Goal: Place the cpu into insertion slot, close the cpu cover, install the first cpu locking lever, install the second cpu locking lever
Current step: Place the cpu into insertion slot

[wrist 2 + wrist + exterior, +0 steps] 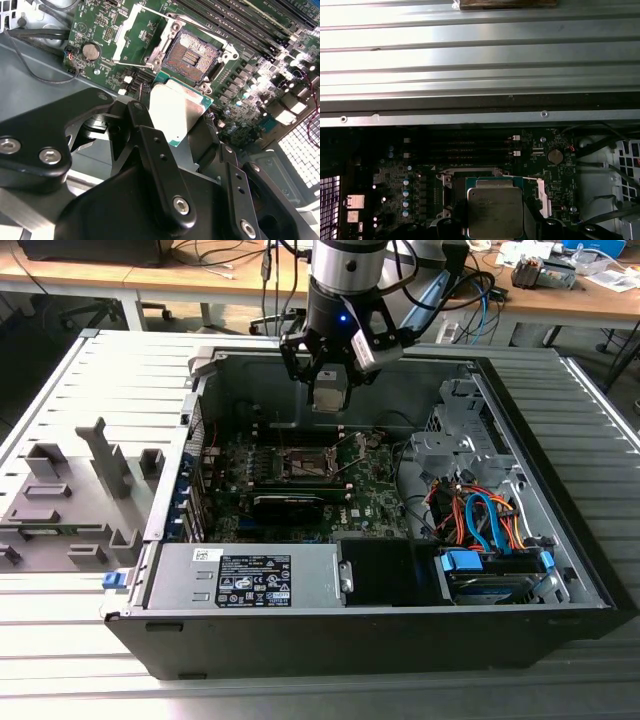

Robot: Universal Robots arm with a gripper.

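Observation:
My gripper (175, 122) is shut on the cpu (176, 112), a silvery square chip with a green edge, pinched by its sides between the black fingers. The chip hangs above the motherboard, just short of the insertion slot (192, 54), whose dark pin field lies bare. Beside the slot, the cpu cover (136, 39) is swung open, and thin wire levers stand raised along it. In the first wrist view the cpu (495, 210) overlaps the insertion slot (451, 187). The exterior view has the gripper (330, 400) hovering over the slot (305, 462) inside the open computer case.
Long black memory slots (235, 25) run past the socket. A black card (290, 502) and a grey power supply (245, 575) sit nearer the case front. Orange and blue cables (480, 520) fill the exterior view's right. A grey fixture (70, 500) stands outside the case.

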